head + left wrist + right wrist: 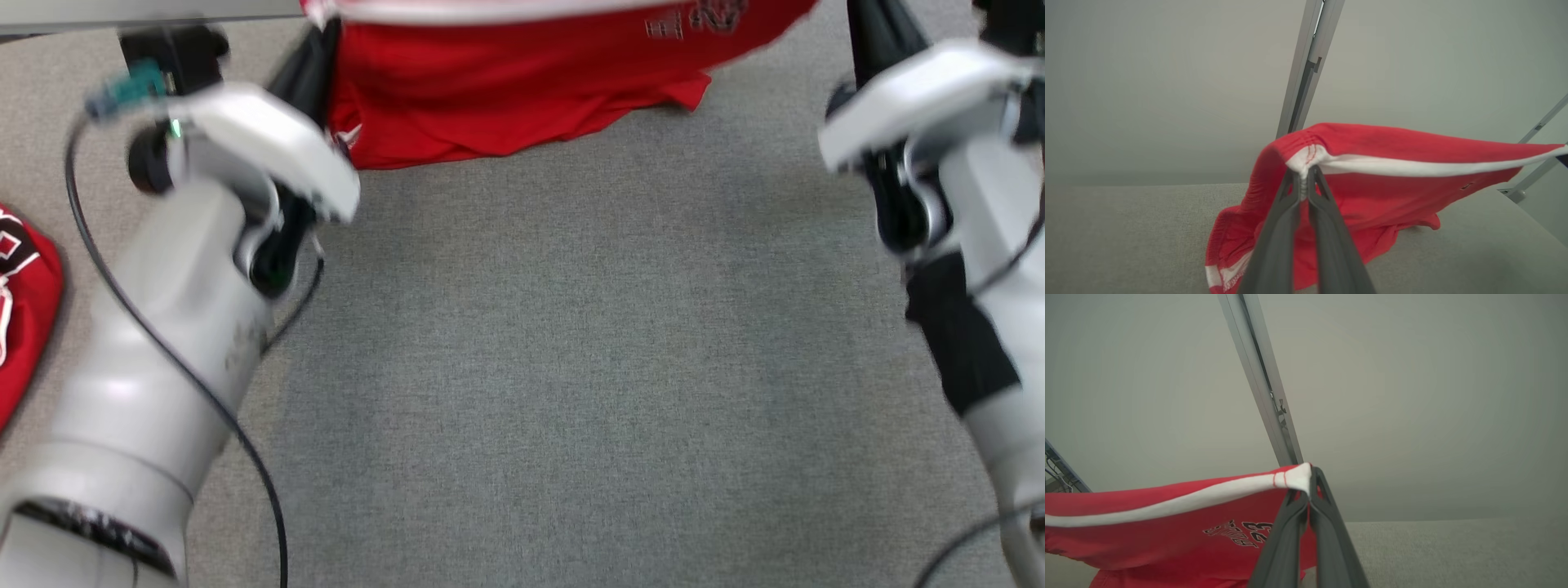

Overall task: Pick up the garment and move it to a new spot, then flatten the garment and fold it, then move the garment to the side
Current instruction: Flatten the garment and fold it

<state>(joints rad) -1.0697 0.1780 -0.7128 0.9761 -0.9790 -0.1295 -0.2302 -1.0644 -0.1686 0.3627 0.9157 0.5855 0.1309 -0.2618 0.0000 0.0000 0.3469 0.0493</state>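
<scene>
The left jaws and right jaws were each pinched shut on a white-banded corner of the red garment [506,90], which hung stretched crosswise between them, lower folds trailing on the bench [571,367].

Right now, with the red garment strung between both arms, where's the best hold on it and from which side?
The white band on the top edge of the red garment, one end corner per arm, coming from the robot's side. The band is stitched and pulled straight, and both jaws are shut on its corners.
</scene>
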